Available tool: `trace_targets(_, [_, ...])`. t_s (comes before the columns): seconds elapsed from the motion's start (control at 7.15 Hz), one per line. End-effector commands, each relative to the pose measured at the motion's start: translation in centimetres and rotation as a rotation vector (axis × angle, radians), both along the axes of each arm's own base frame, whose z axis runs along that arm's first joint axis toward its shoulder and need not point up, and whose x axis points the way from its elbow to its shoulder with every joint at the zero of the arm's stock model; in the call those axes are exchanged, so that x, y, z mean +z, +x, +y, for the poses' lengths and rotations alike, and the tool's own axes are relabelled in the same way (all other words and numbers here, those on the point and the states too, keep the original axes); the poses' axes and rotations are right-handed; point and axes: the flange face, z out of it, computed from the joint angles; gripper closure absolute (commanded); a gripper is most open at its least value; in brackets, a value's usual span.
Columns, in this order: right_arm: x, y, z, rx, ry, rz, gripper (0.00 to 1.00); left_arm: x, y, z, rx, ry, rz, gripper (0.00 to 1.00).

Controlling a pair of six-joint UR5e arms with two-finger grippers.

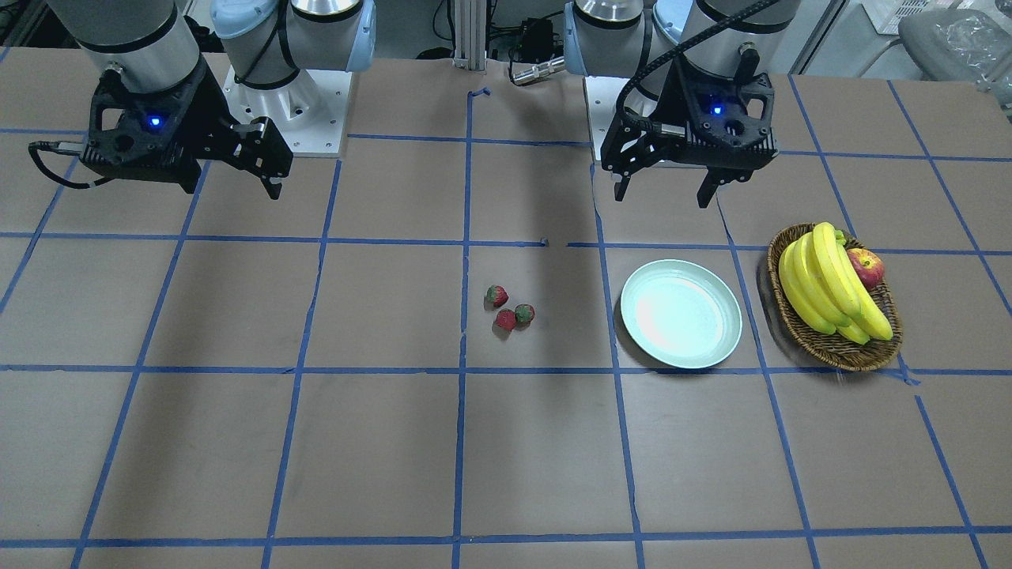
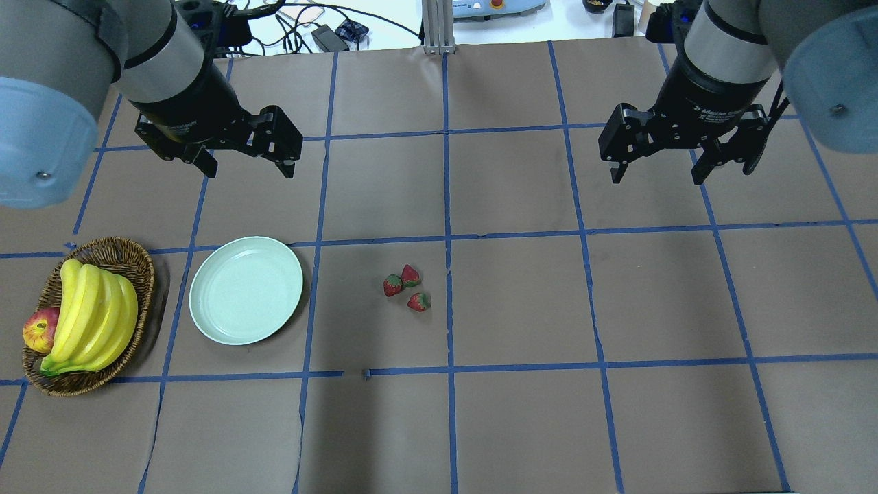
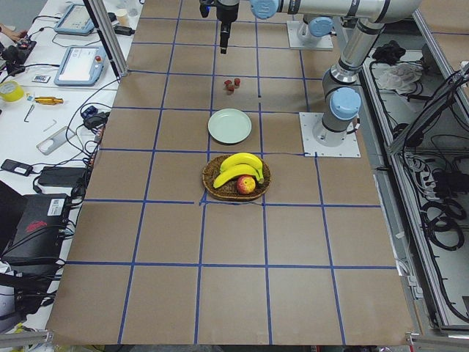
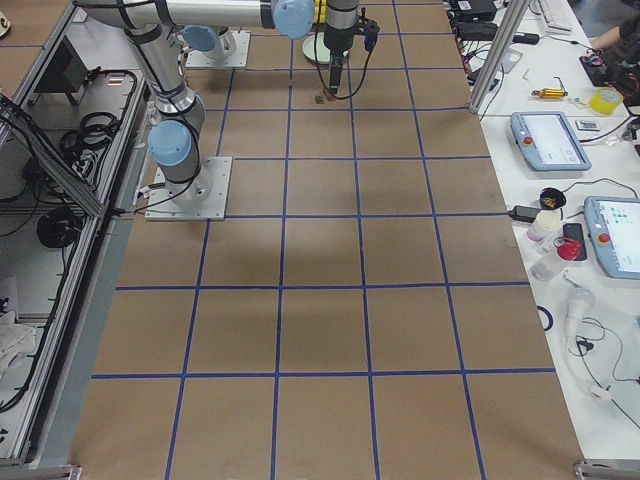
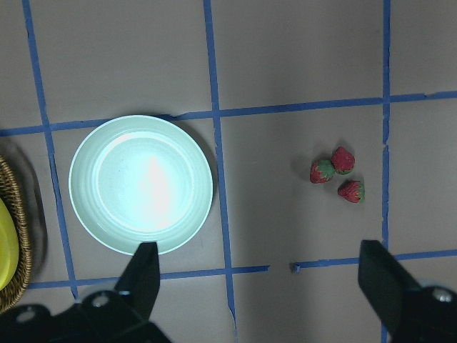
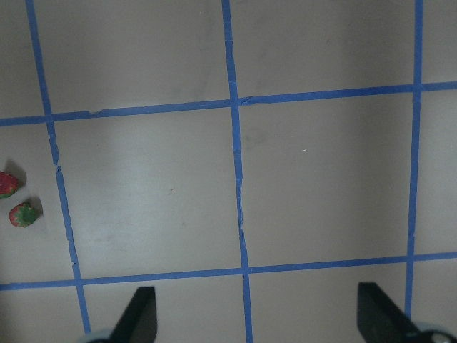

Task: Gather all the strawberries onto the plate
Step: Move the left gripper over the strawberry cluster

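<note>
Nothing had been collected: the three strawberries (image 2: 410, 276) lay clustered on the desk (image 2: 521, 309) near its middle, just beside a blue tape line, while the mint-green plate (image 2: 245, 289) sat bare nearby, toward the robot's left. The left claw (image 2: 248, 168) and right claw (image 2: 657, 177) hung above the desk, fingers spread wide, holding nothing. A wicker basket (image 2: 137, 261) of bananas (image 2: 92, 312) and an apple (image 2: 40, 329) sat beyond the plate, outside the berries' likely path.

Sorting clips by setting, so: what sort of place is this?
Probably a robotics lab workcell: a left arm and a right arm mounted at a table gridded with blue tape, and teach pendants lying beside it.
</note>
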Motion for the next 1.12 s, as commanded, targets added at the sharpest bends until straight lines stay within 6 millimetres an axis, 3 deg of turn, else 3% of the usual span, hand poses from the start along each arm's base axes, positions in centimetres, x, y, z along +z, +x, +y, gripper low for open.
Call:
trace_targets(0.0, [-0.2, 0.0, 0.0, 0.001, 0.003, 0.0, 0.0, -1.9, -0.1, -0.6, 0.005, 0.033, 0.003, 0.0])
trace_targets(0.14, [-0.3, 0.0, 0.0, 0.001, 0.005, 0.0, 0.0, -4.8, -0.2, -1.1, 0.02, 0.092, 0.005, 0.0])
trace_targets(0.56, [-0.5, 0.0, 0.1, 0.009, 0.011, -0.001, 0.0, -16.1, -0.8, -3.5, 0.096, 0.168, 0.031, 0.0])
trace_targets(0.98, [-0.6, 0.0, 0.0, 0.007, 0.012, -0.002, 0.0, -23.5, -2.7, -4.2, 0.351, 0.287, 0.103, 0.0])
